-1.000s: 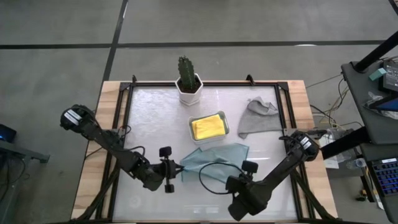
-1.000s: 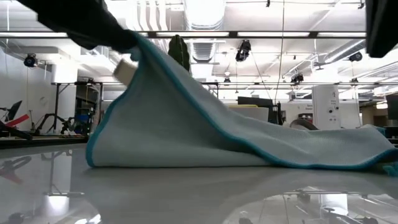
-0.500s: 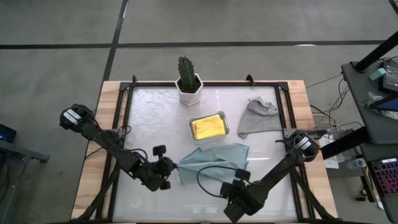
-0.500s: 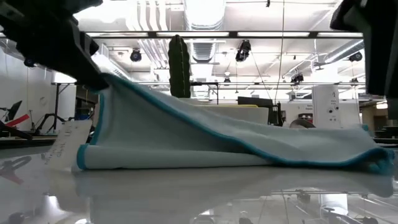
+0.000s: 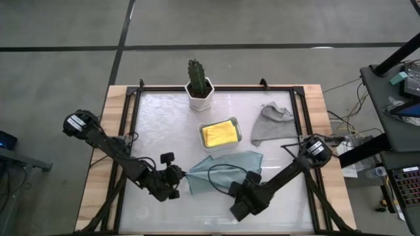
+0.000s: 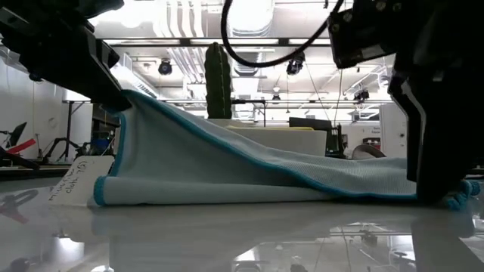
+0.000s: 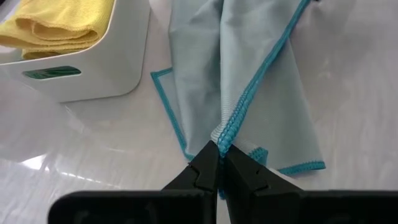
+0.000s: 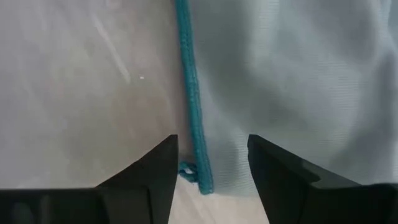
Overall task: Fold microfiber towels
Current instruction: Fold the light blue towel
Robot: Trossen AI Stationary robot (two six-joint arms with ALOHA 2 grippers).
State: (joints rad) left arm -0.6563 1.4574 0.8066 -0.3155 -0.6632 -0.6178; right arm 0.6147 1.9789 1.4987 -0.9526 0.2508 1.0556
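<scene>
Pale teal towel point(image 5: 220, 172) lies part-folded at desk centre, at 6 o'clock from the white tray point(image 5: 202, 133) holding the yellow towel point(image 5: 220, 133). Grey towel point(image 5: 272, 124) sits at 2 o'clock, unfolded. Left tool point(image 7: 221, 163) is clenched on the teal hem at 9 o'clock. Right tool point(image 8: 208, 165), fingers apart, straddles the corner at 4 o'clock. Risk: left pull could drag the unpinned cloth, skewing the fold.
</scene>
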